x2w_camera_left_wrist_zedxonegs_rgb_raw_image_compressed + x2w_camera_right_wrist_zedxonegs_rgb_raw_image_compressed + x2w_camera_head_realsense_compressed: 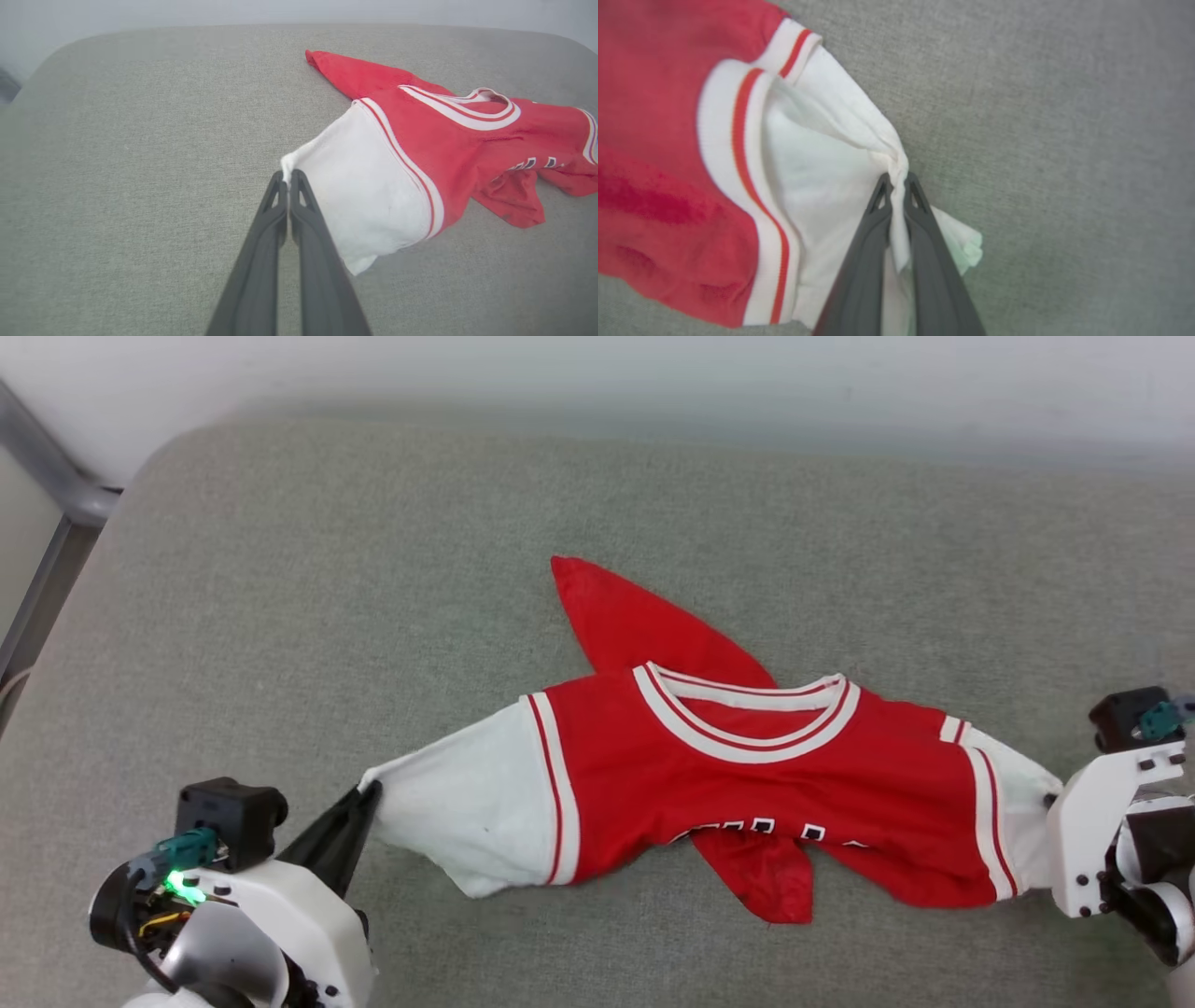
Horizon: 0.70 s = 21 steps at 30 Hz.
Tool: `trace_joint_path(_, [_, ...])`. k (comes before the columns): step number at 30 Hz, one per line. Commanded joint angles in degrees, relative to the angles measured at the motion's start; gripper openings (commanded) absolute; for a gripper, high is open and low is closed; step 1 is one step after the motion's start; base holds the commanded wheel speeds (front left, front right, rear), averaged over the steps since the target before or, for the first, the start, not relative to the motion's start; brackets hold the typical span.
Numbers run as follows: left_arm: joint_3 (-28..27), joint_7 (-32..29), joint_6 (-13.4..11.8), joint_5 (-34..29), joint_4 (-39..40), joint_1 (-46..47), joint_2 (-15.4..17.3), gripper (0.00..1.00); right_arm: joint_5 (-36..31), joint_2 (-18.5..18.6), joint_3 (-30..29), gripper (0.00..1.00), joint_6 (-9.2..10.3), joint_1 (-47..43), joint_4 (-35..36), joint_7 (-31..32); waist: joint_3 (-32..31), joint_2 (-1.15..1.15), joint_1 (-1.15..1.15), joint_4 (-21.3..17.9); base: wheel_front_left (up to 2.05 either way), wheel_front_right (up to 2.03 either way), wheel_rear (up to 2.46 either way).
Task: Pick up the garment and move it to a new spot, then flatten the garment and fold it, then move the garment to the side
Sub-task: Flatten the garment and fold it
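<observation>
Left gripper (289, 179): pinching white sleeve tip at 8 o'clock of garment (747, 775). Right gripper (899, 182): pinching other white sleeve at 3 o'clock. Stretched sideways between both, red body bunched, collar up, hem flap poking to 11 o'clock, lettering half hidden at 6 o'clock. Lying centre of grey cushion (373, 569); metal rail (61, 476) at 10 o'clock.

Grey fabric cushion (280, 569) meets a pale wall (560, 373), metal rail (56, 476) at left.
</observation>
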<state>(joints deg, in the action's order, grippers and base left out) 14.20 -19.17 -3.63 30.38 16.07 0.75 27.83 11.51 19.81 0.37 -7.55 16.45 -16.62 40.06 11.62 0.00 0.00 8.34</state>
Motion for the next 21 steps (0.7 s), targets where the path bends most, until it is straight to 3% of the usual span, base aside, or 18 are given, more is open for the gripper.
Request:
trace_joint_path(1, [-0.52,0.8,-0.39,-0.42,-0.04,0.47,-0.03,0.0,-0.49,0.68,-0.41,0.0,0.12,0.81,0.26,-1.16,-1.73,0.0,0.0,-1.03,0.0,0.0,0.0])
trace_joint_path(12, [-6.23,10.11,-3.07,-3.96,3.07,0.83,1.41,0.0,-0.34,3.81,-3.31,0.0,0.11,3.32,10.16,-9.04,-9.66,0.0,0.0,-4.61,0.0,0.0,0.0])
trace_joint_path(21, [-11.12,16.16,-4.12,-6.01,7.33,3.75,3.3,0.0,-1.44,4.24,-6.77,0.0,0.12,6.74,20.61,-12.54,-11.67,0.0,0.0,-6.88,0.0,0.0,0.0])
